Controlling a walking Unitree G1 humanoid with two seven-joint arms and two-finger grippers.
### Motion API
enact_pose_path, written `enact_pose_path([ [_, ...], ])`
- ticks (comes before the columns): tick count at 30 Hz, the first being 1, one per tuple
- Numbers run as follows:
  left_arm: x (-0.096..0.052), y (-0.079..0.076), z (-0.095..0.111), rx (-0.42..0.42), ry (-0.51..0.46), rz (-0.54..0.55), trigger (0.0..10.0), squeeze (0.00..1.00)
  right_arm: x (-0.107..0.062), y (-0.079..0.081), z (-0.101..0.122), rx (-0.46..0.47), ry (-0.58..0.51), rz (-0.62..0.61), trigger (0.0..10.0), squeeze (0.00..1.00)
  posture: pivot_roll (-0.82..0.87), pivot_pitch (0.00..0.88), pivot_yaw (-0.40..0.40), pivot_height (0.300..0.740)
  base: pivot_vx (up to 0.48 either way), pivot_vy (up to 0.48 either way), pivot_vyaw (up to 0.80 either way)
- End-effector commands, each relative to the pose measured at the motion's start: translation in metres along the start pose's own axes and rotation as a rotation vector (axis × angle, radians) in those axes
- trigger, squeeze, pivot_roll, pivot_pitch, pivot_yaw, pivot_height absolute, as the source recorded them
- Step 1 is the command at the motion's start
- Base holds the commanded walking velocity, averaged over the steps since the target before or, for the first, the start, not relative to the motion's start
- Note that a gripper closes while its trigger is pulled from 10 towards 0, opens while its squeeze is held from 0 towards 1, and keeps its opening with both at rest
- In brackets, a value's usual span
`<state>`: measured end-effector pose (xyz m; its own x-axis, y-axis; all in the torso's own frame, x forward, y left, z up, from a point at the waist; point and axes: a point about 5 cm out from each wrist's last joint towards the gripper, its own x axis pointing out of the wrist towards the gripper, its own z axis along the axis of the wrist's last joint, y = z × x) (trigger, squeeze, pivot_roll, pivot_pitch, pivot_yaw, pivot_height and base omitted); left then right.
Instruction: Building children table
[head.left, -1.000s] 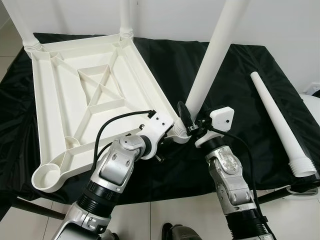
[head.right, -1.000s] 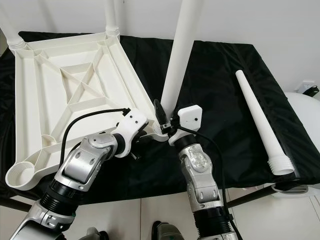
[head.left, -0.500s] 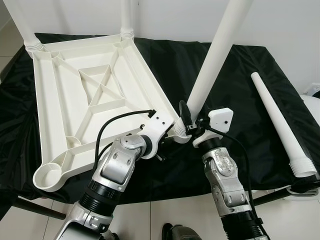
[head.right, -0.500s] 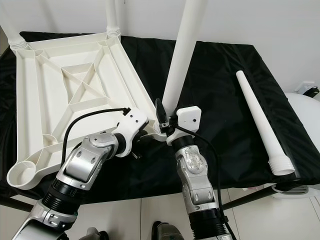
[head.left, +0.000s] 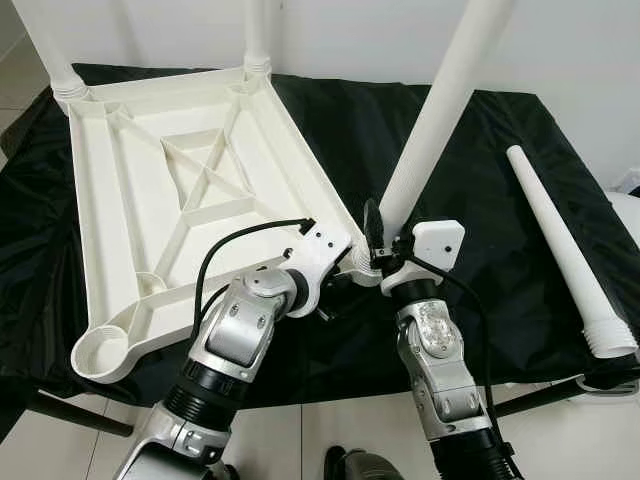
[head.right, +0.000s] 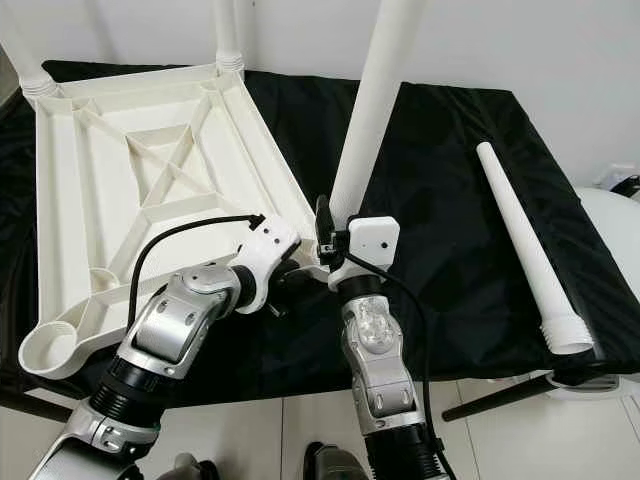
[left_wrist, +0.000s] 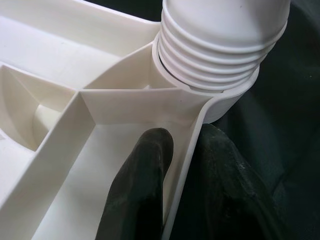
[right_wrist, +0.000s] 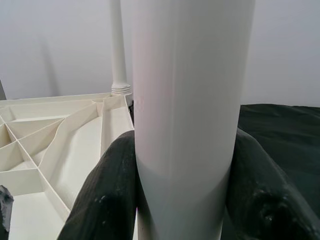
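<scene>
Your upturned tabletop (head.left: 190, 190) lies on the black-draped desk (head.left: 480, 240). At its near right corner, your right gripper (head.left: 385, 245) reaches up from below and pinches the leaning leg (head.left: 430, 130) just above the socket. Your left gripper (left_wrist: 185, 165), forearm angled in toward that corner, clamps the tabletop's rim. A loose leg (head.left: 565, 250) lies well to the right.

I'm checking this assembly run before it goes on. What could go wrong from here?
1. The leg held by the right gripper leans, and several threads sit above the socket, so it may be cross-threaded or only part seated.
2. The left gripper pinches just the thin rim of the tabletop; twisting could slip it.
3. The loose leg lies near the cloth's edge and might roll off.
</scene>
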<state>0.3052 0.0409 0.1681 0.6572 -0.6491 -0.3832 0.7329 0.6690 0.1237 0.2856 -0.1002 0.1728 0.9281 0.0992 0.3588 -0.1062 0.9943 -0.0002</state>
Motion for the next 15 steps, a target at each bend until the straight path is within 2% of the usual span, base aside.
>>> enact_pose_path([
  [1, -0.0068, 0.0111, 0.0249, 0.025, -0.104, 0.160, 10.0, 0.00, -0.0357, -0.0231, -0.0643, -0.054, 0.363, -0.129, 10.0, 0.00, -0.05, 0.165, -0.033, 0.740, 0.000, 0.000, 0.00],
  [15, -0.0065, 0.0103, 0.0276, 0.027, -0.107, 0.156, 10.0, 0.00, -0.0330, -0.0143, -0.0631, -0.040, 0.363, -0.226, 10.0, 0.00, -0.04, 0.166, -0.031, 0.740, 0.000, 0.000, 0.00],
])
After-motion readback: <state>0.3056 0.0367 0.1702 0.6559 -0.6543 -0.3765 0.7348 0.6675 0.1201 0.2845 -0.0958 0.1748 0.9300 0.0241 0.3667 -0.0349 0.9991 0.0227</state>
